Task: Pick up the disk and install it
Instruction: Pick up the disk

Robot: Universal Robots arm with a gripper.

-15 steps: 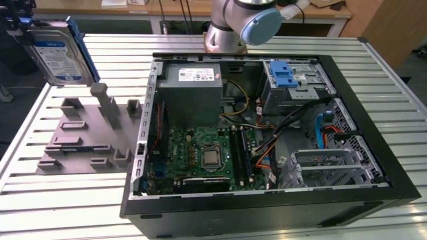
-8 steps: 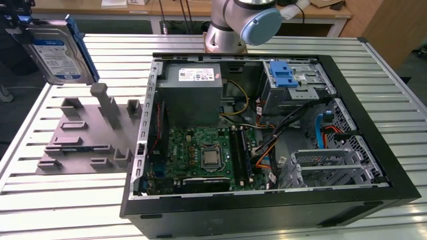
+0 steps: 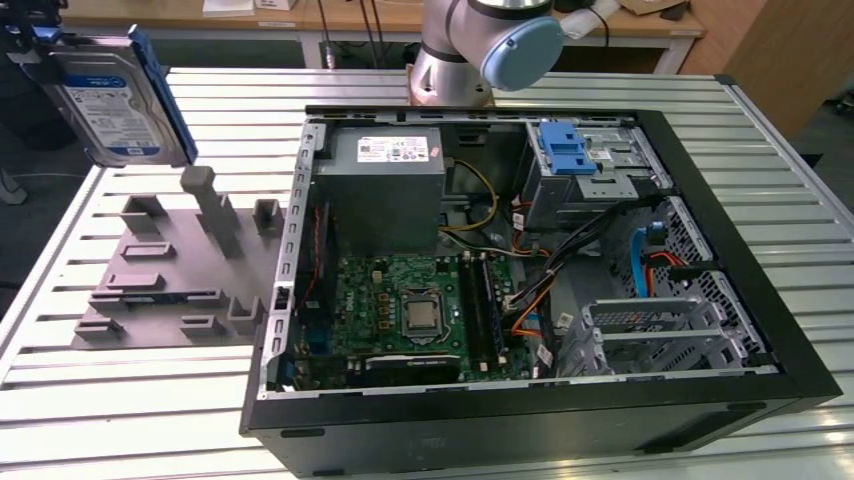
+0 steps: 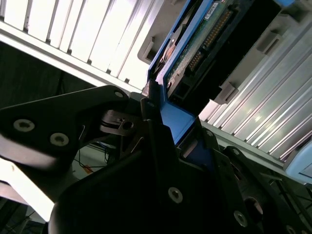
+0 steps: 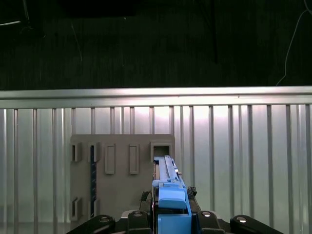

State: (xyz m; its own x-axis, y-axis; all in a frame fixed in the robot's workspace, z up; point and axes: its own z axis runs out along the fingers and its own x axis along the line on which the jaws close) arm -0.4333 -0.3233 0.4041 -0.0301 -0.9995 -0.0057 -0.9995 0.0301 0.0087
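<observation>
Black gripper [image 5: 170, 207] was clamped on the blue plastic bracket [image 4: 175, 122] of the flat silver disk [image 3: 114, 100], at the exterior view's far left. Stiff, weighty, probably shock-sensitive; that bracket looked the safest hold.

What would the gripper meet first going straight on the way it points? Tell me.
Likely the grey holder plate, near its square slot; the disk in the gripper would touch first. Depth is unclear.
</observation>
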